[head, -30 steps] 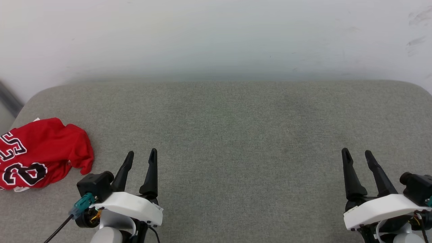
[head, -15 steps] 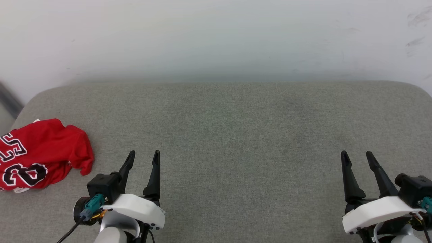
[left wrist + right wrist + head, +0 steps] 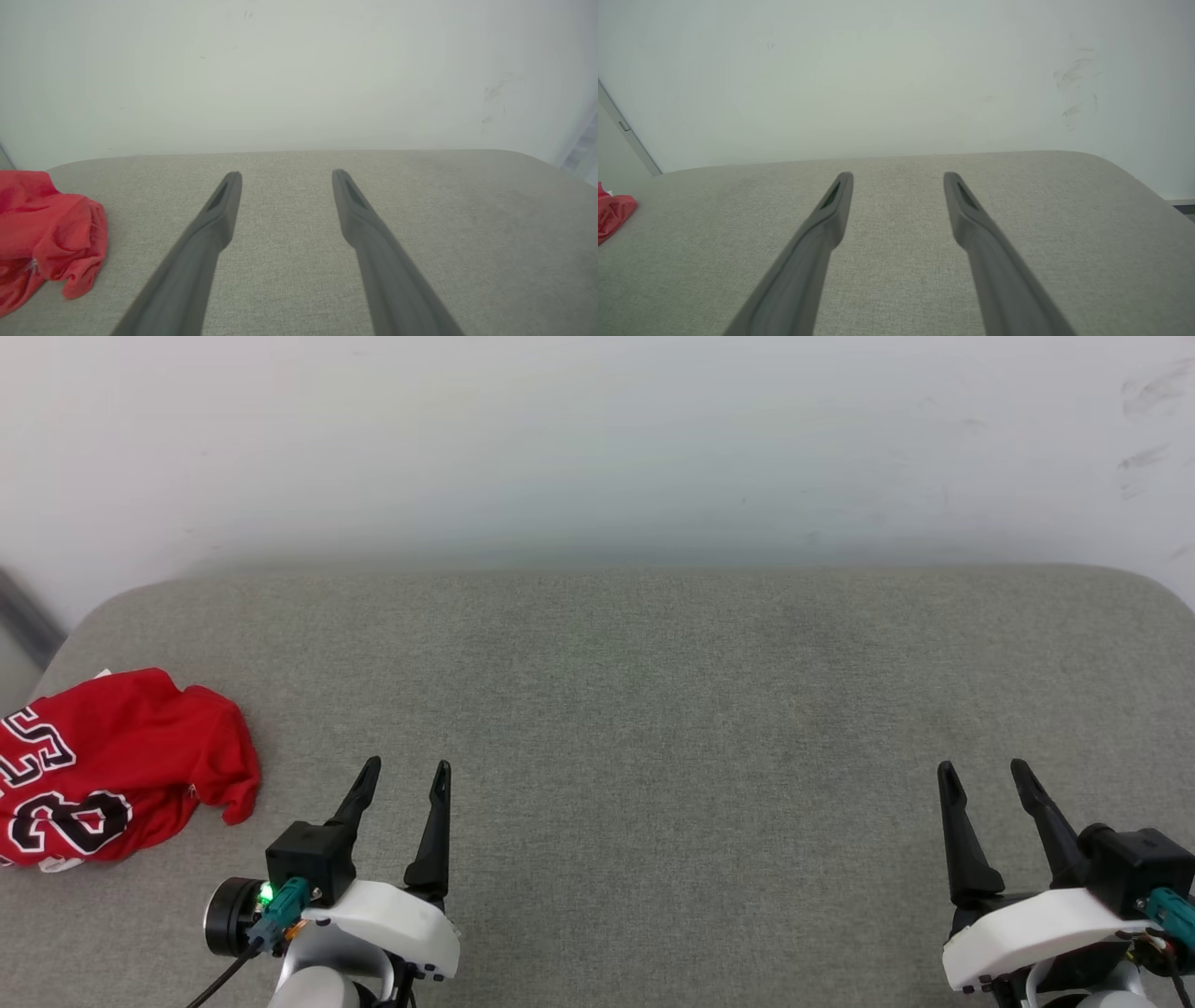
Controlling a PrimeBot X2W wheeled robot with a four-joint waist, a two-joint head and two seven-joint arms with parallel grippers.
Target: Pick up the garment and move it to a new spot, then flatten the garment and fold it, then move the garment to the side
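The garment [image 3: 121, 765], a red jersey with black-and-white letters and number, lies crumpled at the far left edge of the grey cushion; it also shows as red folds [image 3: 46, 238] and a red corner [image 3: 612, 212]. My left gripper [image 3: 406, 767] stands open to the garment's right, apart from it, with nothing between its fingers [image 3: 219, 210]. My right gripper [image 3: 980, 771] is open at the lower right, far from the garment, its fingers [image 3: 836, 200] bare over plain cushion.
The grey fabric cushion [image 3: 653, 709] spans the whole width, with rounded far corners. A white wall [image 3: 597, 439] rises right behind it, scuffed at the upper right. A dark strip [image 3: 23, 611] runs down the wall at the far left.
Both grippers have drawn back slightly toward the near edge, and the left one shifted a little right. The garment has stayed in place.
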